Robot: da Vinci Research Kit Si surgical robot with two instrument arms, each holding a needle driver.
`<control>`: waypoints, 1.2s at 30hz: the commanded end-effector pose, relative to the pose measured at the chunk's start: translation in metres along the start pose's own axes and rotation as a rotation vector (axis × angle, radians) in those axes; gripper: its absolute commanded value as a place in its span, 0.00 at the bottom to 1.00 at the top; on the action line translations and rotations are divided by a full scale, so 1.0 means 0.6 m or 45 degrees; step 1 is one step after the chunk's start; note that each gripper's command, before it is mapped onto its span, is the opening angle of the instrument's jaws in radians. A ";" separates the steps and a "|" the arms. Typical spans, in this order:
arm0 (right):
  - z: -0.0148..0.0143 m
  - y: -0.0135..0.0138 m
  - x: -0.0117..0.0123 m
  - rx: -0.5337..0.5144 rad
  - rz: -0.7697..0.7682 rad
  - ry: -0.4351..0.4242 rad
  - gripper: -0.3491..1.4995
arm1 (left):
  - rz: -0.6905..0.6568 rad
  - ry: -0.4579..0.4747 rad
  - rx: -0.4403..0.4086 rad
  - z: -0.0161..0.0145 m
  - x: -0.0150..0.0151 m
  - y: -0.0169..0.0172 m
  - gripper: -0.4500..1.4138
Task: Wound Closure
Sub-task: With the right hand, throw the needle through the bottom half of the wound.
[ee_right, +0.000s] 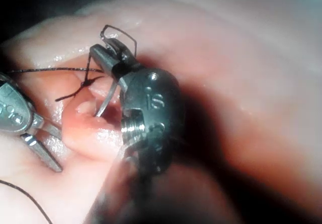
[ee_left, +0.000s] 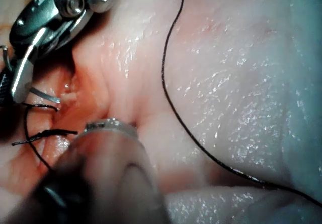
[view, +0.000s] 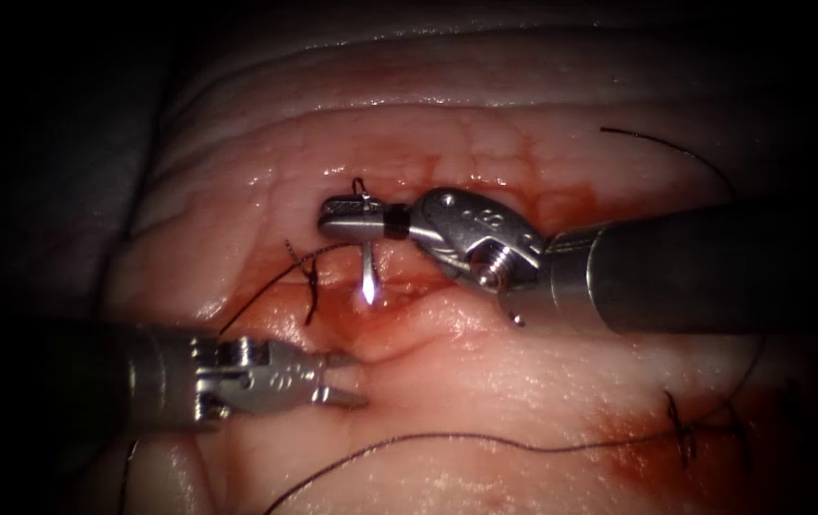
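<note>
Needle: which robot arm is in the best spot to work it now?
Probably the right. Its tool already grips the needle near the thread end, tip at the cut. The left tool sits open below, holding nothing.

Place: a surgical training bench in a research lab.
Work piece: a slab of pale, fatty tissue [view: 485,381] with a cut, wet with red fluid [view: 562,205].
Instruments: two thin metal robot tools, the right tool [view: 357,217] and the left tool [view: 344,381], reach in over the cut.
Suture material: a curved needle [view: 369,277] in the right tool's jaws, and dark thread [view: 485,441] across the surface.
Lighting: a bright spot on the wound, darkness around it.
</note>
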 end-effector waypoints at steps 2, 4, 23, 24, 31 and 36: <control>0.0009 0.0000 -0.0018 0.003 0.017 -0.013 0.00 | 0.000 0.001 -0.001 0.0012 -0.0001 0.0003 0.29; 0.0004 -0.0003 -0.0022 -0.002 0.015 -0.013 0.00 | 0.002 0.001 -0.003 0.0010 -0.0002 0.0003 0.29; 0.0002 -0.0057 -0.0053 0.044 0.073 -0.046 0.00 | 0.002 0.003 -0.006 0.0010 -0.0003 -0.0003 0.28; 0.0002 -0.0059 -0.0056 0.043 0.078 -0.051 0.00 | 0.002 0.003 -0.006 0.0010 -0.0003 -0.0003 0.28; 0.0000 -0.0071 -0.0074 0.050 0.111 -0.075 0.00 | 0.002 0.003 -0.006 0.0010 -0.0004 -0.0003 0.28; 0.0001 -0.0074 -0.0077 0.047 0.132 -0.083 0.00 | 0.003 0.003 -0.006 0.0009 -0.0004 -0.0003 0.28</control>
